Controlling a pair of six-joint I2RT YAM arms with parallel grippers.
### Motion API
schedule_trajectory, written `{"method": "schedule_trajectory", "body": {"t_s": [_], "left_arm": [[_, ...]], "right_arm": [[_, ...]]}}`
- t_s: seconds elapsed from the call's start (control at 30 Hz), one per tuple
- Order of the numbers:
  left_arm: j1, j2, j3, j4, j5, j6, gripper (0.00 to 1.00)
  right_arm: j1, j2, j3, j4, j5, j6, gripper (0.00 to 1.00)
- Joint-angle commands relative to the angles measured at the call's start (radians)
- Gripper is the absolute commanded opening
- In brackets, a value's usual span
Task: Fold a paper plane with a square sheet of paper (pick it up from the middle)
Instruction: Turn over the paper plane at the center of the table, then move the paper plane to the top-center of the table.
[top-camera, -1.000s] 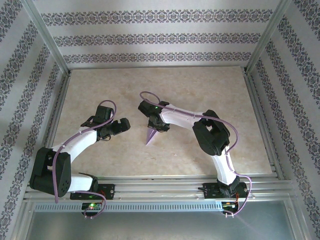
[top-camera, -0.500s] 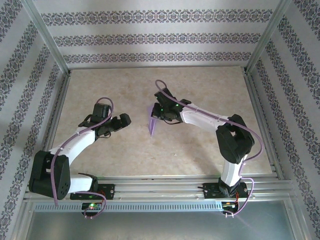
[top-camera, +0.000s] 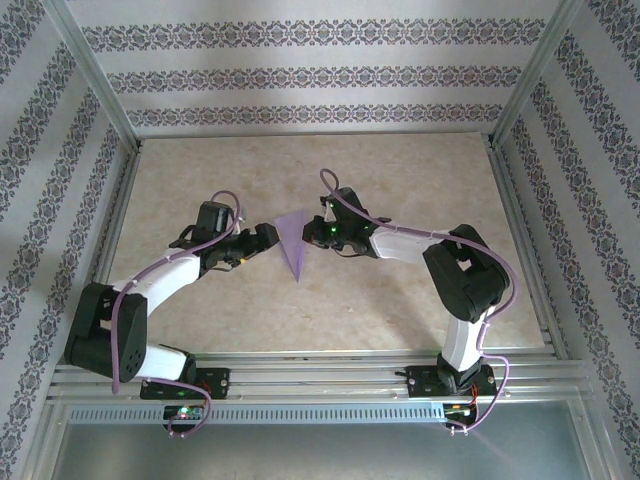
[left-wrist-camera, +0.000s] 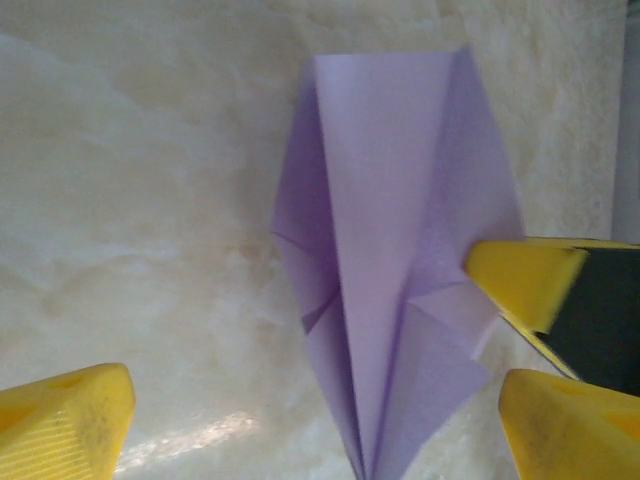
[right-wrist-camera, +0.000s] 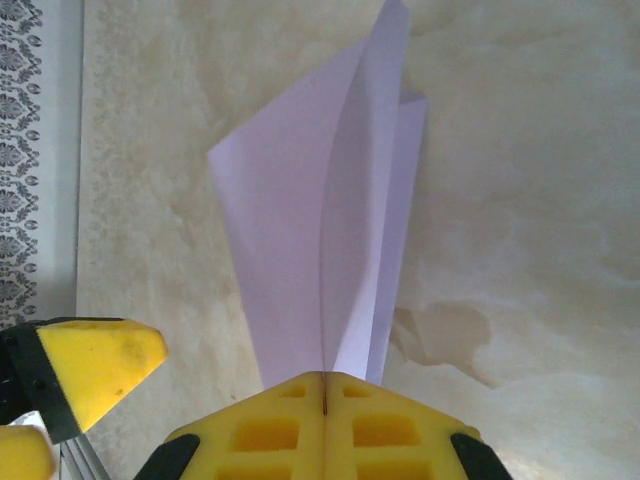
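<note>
The sheet of pale lavender paper is folded into a pointed paper plane (top-camera: 293, 245) with a centre ridge, and it hangs just above the table. My right gripper (top-camera: 312, 232) is shut on it. In the right wrist view the shut gripper (right-wrist-camera: 325, 385) pinches the plane's (right-wrist-camera: 320, 220) centre fold. My left gripper (top-camera: 268, 238) is open right beside the plane's left edge. In the left wrist view the plane (left-wrist-camera: 390, 250) lies between my wide-apart yellow fingertips (left-wrist-camera: 70, 420), and the right gripper's yellow finger (left-wrist-camera: 520, 280) holds its right side.
The beige marbled table (top-camera: 420, 290) is walled by metal rails (top-camera: 525, 250) and patterned panels on three sides. Both arms reach toward the table's middle and their grippers almost meet there.
My right gripper has carried the plane left and turned it, so its wide face now shows from above. My left gripper has moved right, up to the plane's edge.
</note>
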Motion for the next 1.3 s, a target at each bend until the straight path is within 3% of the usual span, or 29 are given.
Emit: {"method": "schedule_trajectory", "body": {"t_s": [0.0, 0.37, 0.67, 0.97, 1.1, 1.27], "left_arm": [[-0.018, 0.037, 0.005, 0.143, 0.071, -0.081, 0.89], [-0.089, 0.213, 0.067, 0.274, 0.130, -0.163, 0.71], [-0.133, 0.287, 0.120, 0.269, 0.126, -0.172, 0.61], [-0.141, 0.132, 0.069, 0.140, -0.083, -0.137, 0.58], [-0.148, 0.114, 0.075, 0.192, -0.002, -0.151, 0.58], [-0.168, 0.214, 0.122, 0.185, 0.047, -0.160, 0.57]], "right_arm": [[-0.018, 0.029, -0.040, 0.081, -0.055, 0.013, 0.00], [-0.053, 0.039, -0.115, 0.096, -0.044, 0.014, 0.00], [-0.061, 0.046, -0.122, 0.096, -0.050, 0.014, 0.00], [-0.065, 0.040, -0.131, 0.088, -0.042, 0.012, 0.00], [-0.066, 0.047, -0.126, 0.087, -0.046, 0.012, 0.00], [-0.065, 0.055, -0.121, 0.087, -0.050, 0.016, 0.00]]}}
